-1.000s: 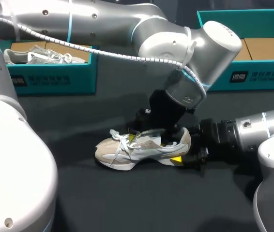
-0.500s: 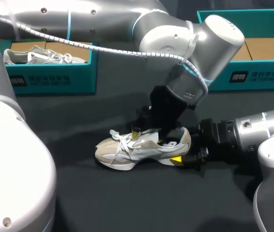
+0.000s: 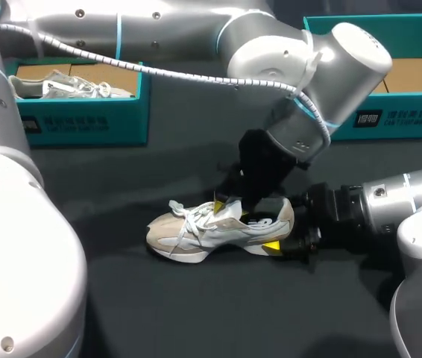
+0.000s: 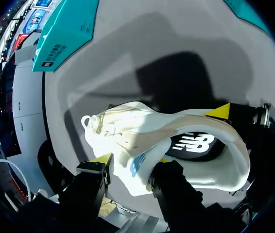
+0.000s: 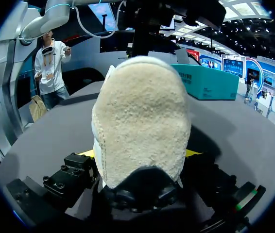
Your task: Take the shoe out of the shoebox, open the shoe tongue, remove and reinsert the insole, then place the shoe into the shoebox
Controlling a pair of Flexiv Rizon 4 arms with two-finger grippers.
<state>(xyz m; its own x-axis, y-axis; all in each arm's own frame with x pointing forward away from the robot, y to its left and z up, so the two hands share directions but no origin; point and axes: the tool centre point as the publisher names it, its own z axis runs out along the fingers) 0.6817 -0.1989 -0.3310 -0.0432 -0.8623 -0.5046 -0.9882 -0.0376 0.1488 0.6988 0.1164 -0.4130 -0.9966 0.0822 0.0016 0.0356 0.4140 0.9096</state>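
The shoe (image 3: 211,231) sits on its sole mid-table (image 3: 196,321), toe pointing left, outside both boxes. The right gripper (image 3: 282,245) clamps the heel (image 5: 140,121) from the right. The left gripper (image 4: 131,160) pinches the tongue (image 4: 128,145) between its 2 fingers. If the tongue is pulled too hard, the thin flap may slip from the yellow tips. The whole shoe could also tip up and twist out of the heel clamp, since the padded heel looks like a soft hold. The laces (image 3: 189,216) look loose.
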